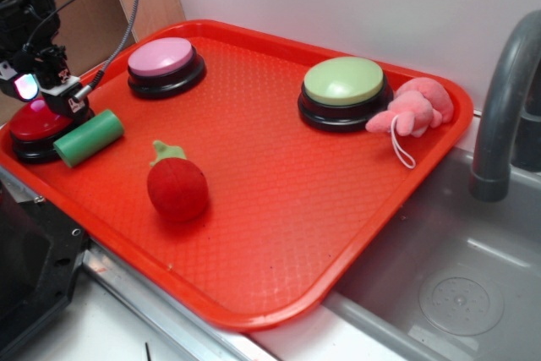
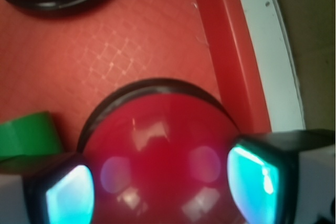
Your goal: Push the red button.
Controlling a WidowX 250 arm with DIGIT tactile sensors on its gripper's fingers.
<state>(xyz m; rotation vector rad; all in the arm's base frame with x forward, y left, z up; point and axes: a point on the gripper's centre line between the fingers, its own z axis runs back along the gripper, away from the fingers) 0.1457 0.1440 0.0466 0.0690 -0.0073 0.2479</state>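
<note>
Exterior view: the claw (image 1: 38, 95) sits directly over the red button (image 1: 34, 124) at the tray's (image 1: 279, 209) near-left corner, apparently positioned to press down. A green cylinder (image 1: 89, 137) lies against the button's base; the red plush ball (image 1: 177, 188) sits well apart.

Wrist view: the claw (image 2: 163, 182) is spread, its fingertips (image 2: 68, 192) straddling the red button's (image 2: 157, 140) dome, nothing grasped. The tray rim (image 2: 231, 66) runs just beside the button, so lateral room is small.
</note>
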